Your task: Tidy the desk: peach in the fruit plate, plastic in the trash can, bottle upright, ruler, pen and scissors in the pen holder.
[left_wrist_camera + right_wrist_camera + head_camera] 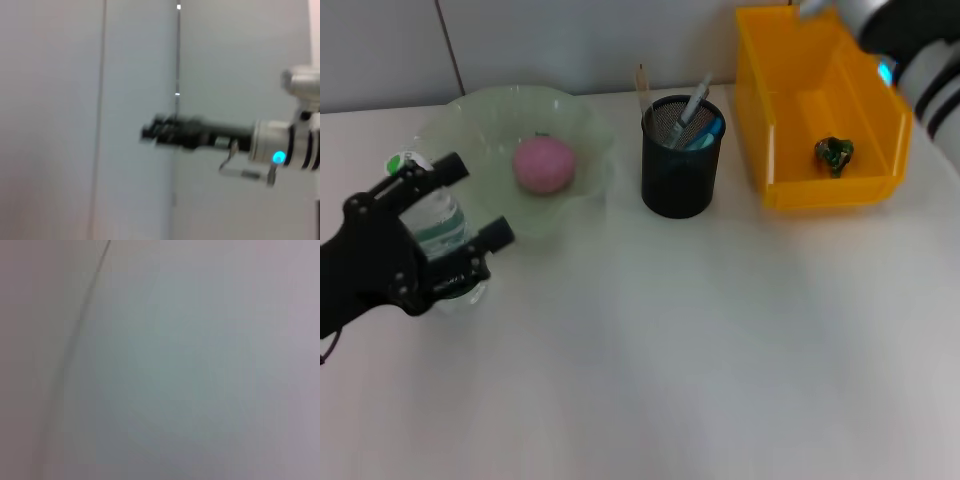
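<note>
Left gripper: placed at the left edge of the desk, with its black fingers open in the air above the bottle, nothing between them.
Bottle: seen upright near the left edge of the desk, clear plastic with a green-and-white cap, partly hidden by the left gripper and just beside the fruit plate.
Fruit plate: a pale green translucent dish set toward the far left of the desk.
Peach: pink, laid inside the fruit plate, near its middle.
Pen holder: a black mesh cup stood at the middle of the far edge, between the fruit plate and the trash can.
Ruler: held upright in the pen holder, leaned on its left rim.
Pen: tilted in the pen holder, beside something blue that cannot be made out.
Trash can: a yellow bin set at the far right corner of the desk.
Plastic: a green crumpled piece, laid on the floor of the trash can.
Right gripper: raised beyond the far right corner, above the trash can; the state of its fingers cannot be told.
</note>
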You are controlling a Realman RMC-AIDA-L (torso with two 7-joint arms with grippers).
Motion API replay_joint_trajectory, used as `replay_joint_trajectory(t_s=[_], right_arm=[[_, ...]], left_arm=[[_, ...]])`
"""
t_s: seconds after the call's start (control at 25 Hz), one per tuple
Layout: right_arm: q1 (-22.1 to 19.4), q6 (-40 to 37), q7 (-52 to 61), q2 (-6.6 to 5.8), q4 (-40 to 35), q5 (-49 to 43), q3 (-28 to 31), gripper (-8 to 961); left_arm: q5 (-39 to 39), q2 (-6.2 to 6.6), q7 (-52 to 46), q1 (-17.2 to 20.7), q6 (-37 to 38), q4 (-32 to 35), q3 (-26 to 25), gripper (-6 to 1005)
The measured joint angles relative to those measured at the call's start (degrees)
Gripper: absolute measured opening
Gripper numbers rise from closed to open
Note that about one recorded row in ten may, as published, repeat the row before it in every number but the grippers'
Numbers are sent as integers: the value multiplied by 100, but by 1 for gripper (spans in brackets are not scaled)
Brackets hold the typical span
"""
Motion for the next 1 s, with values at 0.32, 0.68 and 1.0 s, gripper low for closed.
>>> replay_joint_trajectory(t_s=[0.32, 0.68, 1.0], right_arm=[[-272, -4958, 1293, -32, -190, 1416, 1742, 793], [351, -9980, -595, -171, 1671, 2761, 5016, 818], [1591, -11019, -2698, -989, 5302, 1929, 6221, 818]], left_arm=[[572, -4, -639, -229, -92, 360, 470, 829], [1086, 118, -1314, -819, -463, 305, 538, 829], [1299, 25, -1632, -940, -761, 119, 568, 829]])
